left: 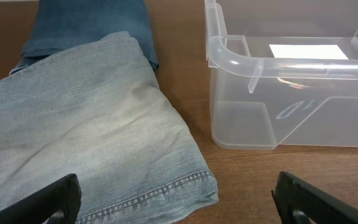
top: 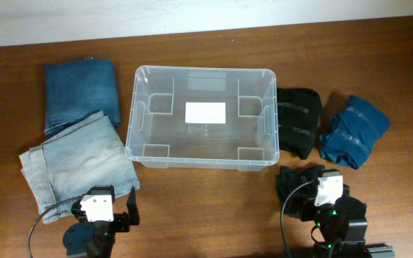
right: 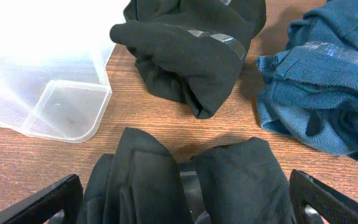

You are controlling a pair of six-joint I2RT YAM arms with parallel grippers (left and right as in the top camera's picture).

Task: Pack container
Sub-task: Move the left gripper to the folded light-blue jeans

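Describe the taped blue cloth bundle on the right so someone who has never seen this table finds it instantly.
Start at the clear bin in the middle of the table and go to its right side. Past the black bundle beside the bin lies the blue bundle, farthest right. It is the only blue cloth there; the third bundle is black too.

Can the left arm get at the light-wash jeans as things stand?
Probably yes. The light-wash jeans lie flat right in front of the open left gripper, with nothing on top. Only their far edge overlaps the darker jeans.
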